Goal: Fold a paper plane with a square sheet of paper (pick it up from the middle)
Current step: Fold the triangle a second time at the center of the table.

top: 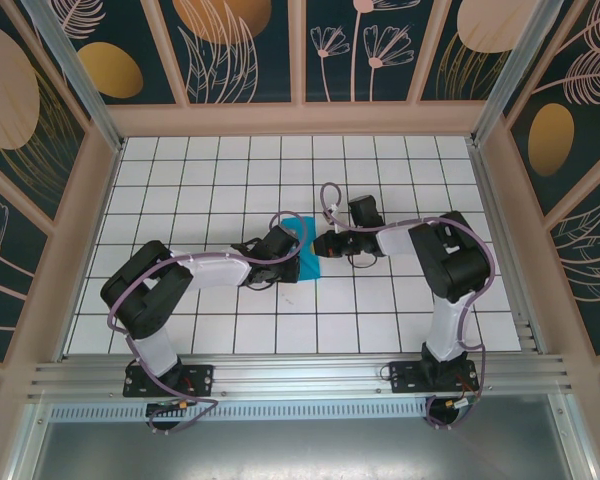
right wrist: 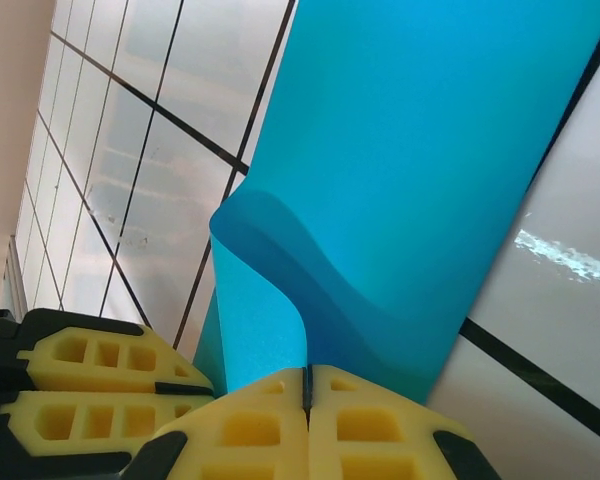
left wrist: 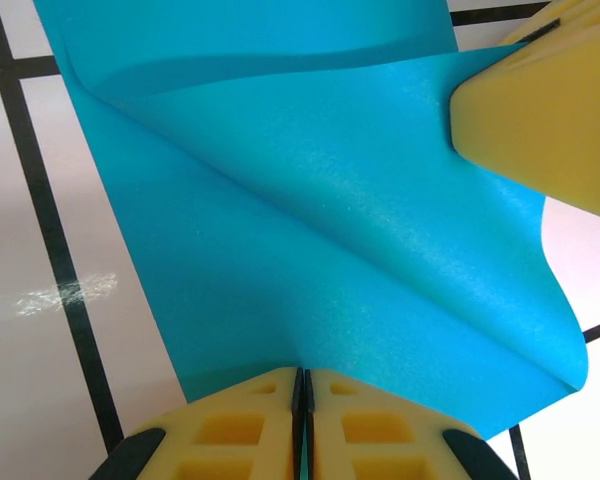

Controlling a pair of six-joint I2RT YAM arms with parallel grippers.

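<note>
You've got both pincers on the square sheet of paper (top: 308, 258) near the middle of the tiled table (top: 230, 170). Your left gripper (left wrist: 302, 385) is slightly open at one edge of the cyan sheet, pads a little apart. Your right gripper (right wrist: 307, 385) is pressed fully together on another edge, and the sheet bows up in a soft ridge between the two, the rest spreading over the white tiles.

No writing, label, brand or number can be read: the square sheet of paper (left wrist: 330, 250) is plain, the wall panels (top: 242, 50) bear plant drawings, and the left arm's base (top: 170, 380) is perhaps too small to tell.
</note>
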